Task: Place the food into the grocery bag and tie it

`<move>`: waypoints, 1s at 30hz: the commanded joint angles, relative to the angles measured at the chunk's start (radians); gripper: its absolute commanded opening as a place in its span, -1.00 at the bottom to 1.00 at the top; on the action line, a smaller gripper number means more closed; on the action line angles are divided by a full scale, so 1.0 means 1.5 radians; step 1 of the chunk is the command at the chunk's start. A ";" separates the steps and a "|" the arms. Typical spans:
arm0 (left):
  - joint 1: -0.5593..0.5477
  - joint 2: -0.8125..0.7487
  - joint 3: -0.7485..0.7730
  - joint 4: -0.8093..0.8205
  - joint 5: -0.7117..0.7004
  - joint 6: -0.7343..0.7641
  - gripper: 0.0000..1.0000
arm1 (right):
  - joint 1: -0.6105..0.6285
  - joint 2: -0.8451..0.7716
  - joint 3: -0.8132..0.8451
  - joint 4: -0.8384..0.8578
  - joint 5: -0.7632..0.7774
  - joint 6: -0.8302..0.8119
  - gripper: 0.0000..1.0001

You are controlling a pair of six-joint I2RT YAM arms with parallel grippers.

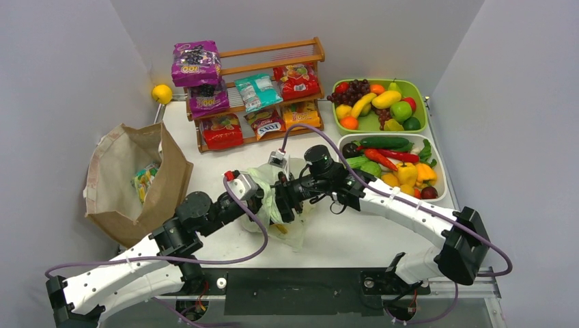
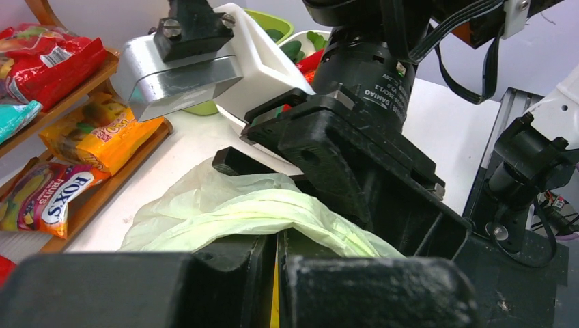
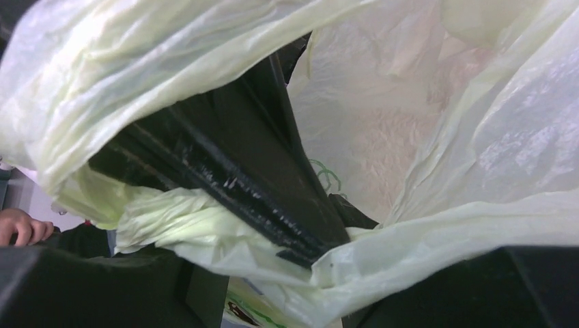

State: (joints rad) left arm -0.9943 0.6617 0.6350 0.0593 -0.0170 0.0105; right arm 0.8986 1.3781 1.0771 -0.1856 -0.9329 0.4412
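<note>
Two robot arms (image 1: 136,273), two bags — one pale green plastic bag (image 2: 225,212), one brown paper bag (image 1: 171,179) — two produce trays (image 1: 418,92), one wooden rack (image 1: 273,51), seven snack packets (image 1: 196,63) on it.

Left arm (image 1: 116,280) is extended from the near left to the grocery bag (image 2: 225,212). Left pincer (image 2: 276,256) is closed, with bag film pinched between its fingers. Right arm (image 1: 403,205) is reached in from the bag's right. Right pincer (image 3: 290,301) is held with jaws apart, bag film lying between them.
</note>
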 commanded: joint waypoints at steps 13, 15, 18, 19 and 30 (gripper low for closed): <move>-0.002 0.030 0.063 0.015 -0.019 -0.026 -1.00 | 0.012 -0.073 0.046 -0.114 -0.033 -0.085 -0.04; -0.002 0.032 0.062 0.020 -0.022 -0.033 -1.00 | 0.018 -0.074 0.043 -0.101 -0.028 -0.074 -0.03; -0.002 0.034 0.057 0.027 -0.030 -0.043 -1.00 | 0.024 -0.070 0.035 -0.053 -0.028 -0.047 0.01; -0.002 0.034 0.055 0.028 -0.033 -0.047 -1.00 | 0.026 -0.067 0.035 -0.045 -0.025 -0.039 0.05; -0.002 0.025 0.038 0.031 -0.079 -0.072 -1.00 | 0.034 -0.050 0.037 0.098 0.036 0.056 0.24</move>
State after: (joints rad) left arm -0.9997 0.7013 0.6762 0.0666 -0.0898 -0.0696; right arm 0.9203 1.3006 1.1088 -0.1848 -0.8951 0.4873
